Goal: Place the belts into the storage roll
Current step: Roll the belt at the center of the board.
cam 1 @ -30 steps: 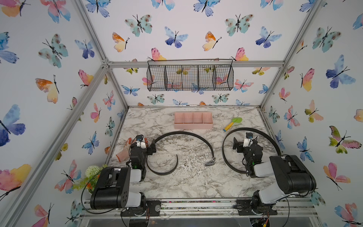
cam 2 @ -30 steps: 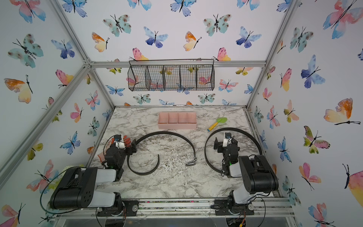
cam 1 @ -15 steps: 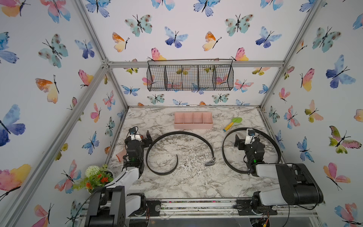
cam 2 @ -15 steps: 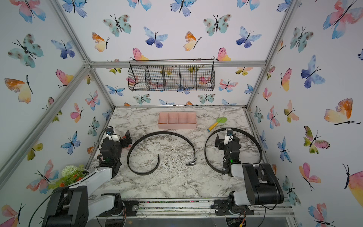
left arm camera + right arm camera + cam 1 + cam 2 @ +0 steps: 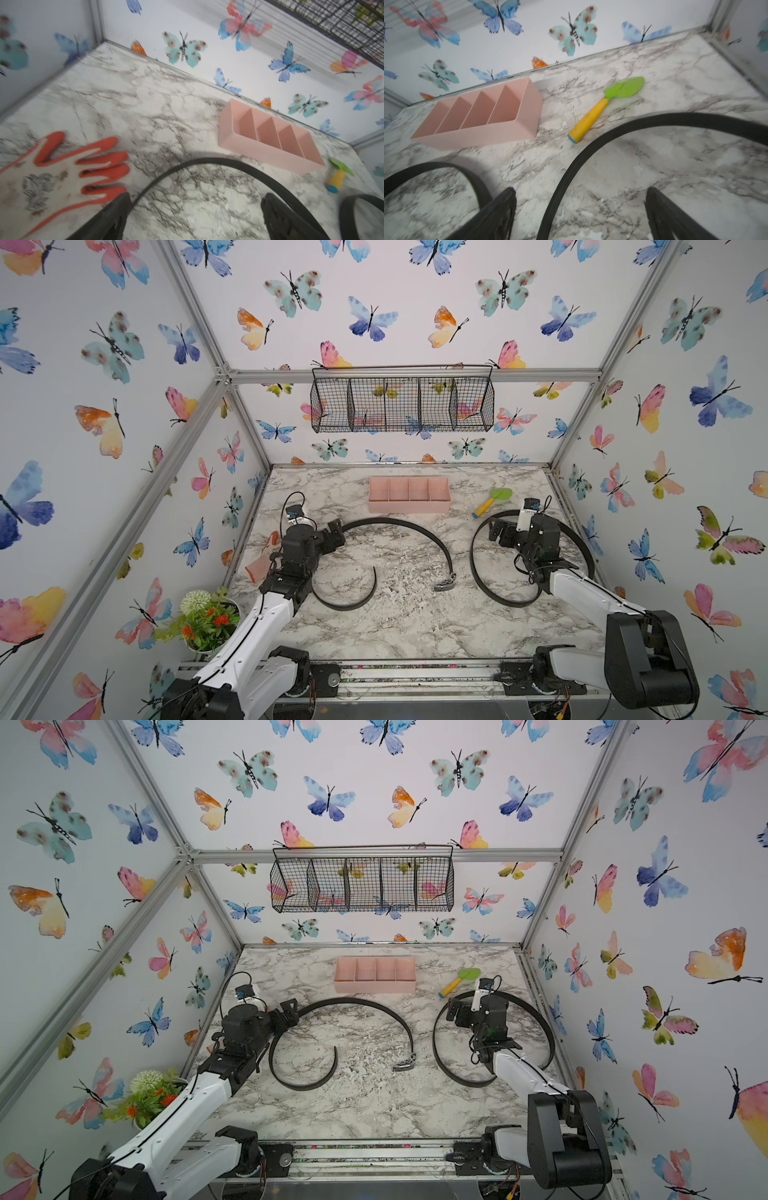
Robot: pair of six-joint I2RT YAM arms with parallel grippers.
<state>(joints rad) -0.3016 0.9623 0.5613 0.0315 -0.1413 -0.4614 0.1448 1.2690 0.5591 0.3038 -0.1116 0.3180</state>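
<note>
Left belt (image 5: 395, 521) and right belt (image 5: 675, 118): curled flat on marble table (image 5: 415, 635), both outside storage roll (image 5: 409, 506), which sits near the back wall. Left gripper (image 5: 336, 533) over left belt's arc, fingers wide apart. Right gripper (image 5: 496, 531) over right belt, fingers likewise apart.

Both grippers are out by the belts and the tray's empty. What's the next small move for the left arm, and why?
Probably lower the left gripper onto the left belt and close. Its jaws stand open and empty, the belt's arc runs well below its fingertips, and the pink storage tray holds nothing yet.
</note>
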